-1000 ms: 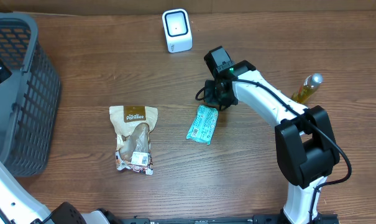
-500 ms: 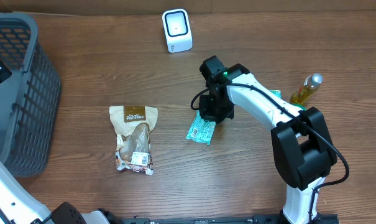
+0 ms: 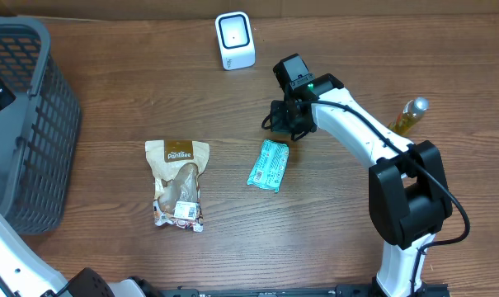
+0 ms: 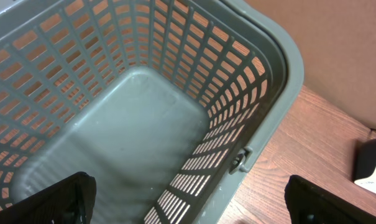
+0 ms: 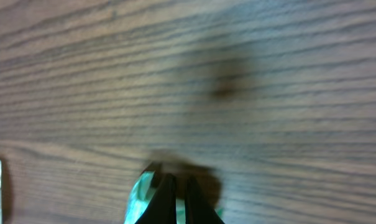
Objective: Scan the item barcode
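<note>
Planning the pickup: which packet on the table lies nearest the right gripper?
The teal packet, close by the right gripper; the tan snack bag lies well apart from it.

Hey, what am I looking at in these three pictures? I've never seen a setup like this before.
Two robot arms work at a wooden table. The wide picture looks down from above. The other two come from a camera on each wrist. On the table are a teal packet, a brown pouch, a white scanner, a yellow bottle and a grey basket. The left gripper hangs open over the basket, holding nothing. The right gripper is shut at the packet's edge; whether it pinches it is unclear.
</note>
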Motion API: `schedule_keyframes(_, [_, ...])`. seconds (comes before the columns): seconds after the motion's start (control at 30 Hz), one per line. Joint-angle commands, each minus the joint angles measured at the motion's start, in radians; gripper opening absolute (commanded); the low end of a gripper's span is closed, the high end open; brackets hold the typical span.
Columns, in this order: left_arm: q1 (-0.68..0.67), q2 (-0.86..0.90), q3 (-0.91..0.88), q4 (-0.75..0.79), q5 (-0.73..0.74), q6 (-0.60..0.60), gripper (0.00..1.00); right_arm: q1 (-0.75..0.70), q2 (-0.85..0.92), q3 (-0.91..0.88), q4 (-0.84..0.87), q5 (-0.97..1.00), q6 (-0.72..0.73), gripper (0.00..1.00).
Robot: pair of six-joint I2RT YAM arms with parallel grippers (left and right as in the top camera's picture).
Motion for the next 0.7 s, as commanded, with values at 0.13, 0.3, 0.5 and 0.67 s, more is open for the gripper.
schedule_keyframes(0.13, [-0.002, 0.004, -0.006, 0.003, 0.011, -0.006, 1.0, 0.001, 0.05, 0.008, -0.001, 0.05, -0.01, 0.04])
schedule_keyframes(0.3, [-0.002, 0.004, -0.006, 0.003, 0.011, -0.006, 0.99, 0.001, 0.062, -0.001, -0.056, -0.03, -0.011, 0.04])
schedule_keyframes(0.5, [-0.002, 0.004, -0.006, 0.004, 0.011, -0.006, 1.0, 0.0, 0.061, 0.0, -0.097, -0.172, -0.044, 0.04])
schedule_keyframes(0.67, [-0.002, 0.004, -0.006, 0.003, 0.011, -0.006, 1.0, 0.0, 0.061, 0.018, -0.182, -0.231, -0.097, 0.04])
